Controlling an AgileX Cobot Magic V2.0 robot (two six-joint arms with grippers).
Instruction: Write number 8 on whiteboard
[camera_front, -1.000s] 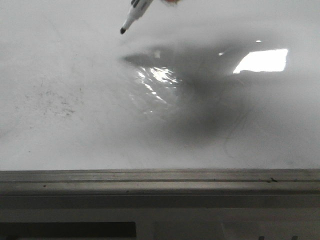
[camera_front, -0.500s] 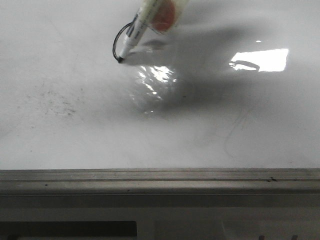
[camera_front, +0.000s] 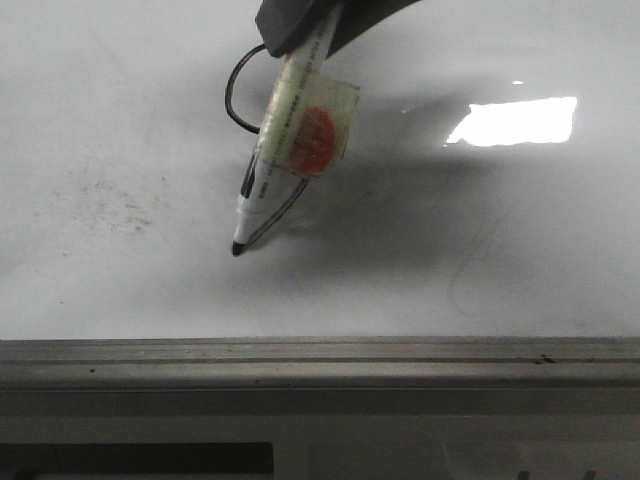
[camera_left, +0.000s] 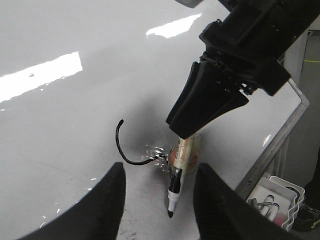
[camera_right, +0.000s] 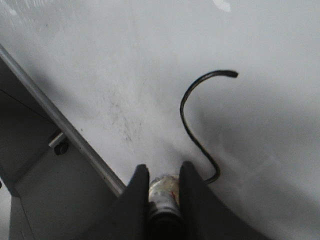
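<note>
The whiteboard (camera_front: 480, 260) fills the front view. My right gripper (camera_front: 305, 25) comes in from the top and is shut on a marker (camera_front: 262, 190) wrapped in yellowish tape with a red spot. The marker's black tip rests on the board. The drawn mark (camera_front: 232, 100) is a thin black open hook with a line running down to the tip. It also shows in the right wrist view (camera_right: 187, 120) beyond the shut gripper (camera_right: 162, 170), and in the left wrist view (camera_left: 120, 145). My left gripper (camera_left: 160, 167) is open and empty, held well away from the marker (camera_left: 176, 192).
A grey metal ledge (camera_front: 320, 360) runs along the board's near edge. A bright glare (camera_front: 520, 120) lies at the right and faint grey smudges (camera_front: 110, 200) at the left. A white tray (camera_left: 272, 197) with markers sits beyond the board's frame.
The marker has come down toward the ledge, with the right gripper now in the front view. The black line has grown from a short hook into a hook with a long stroke below.
</note>
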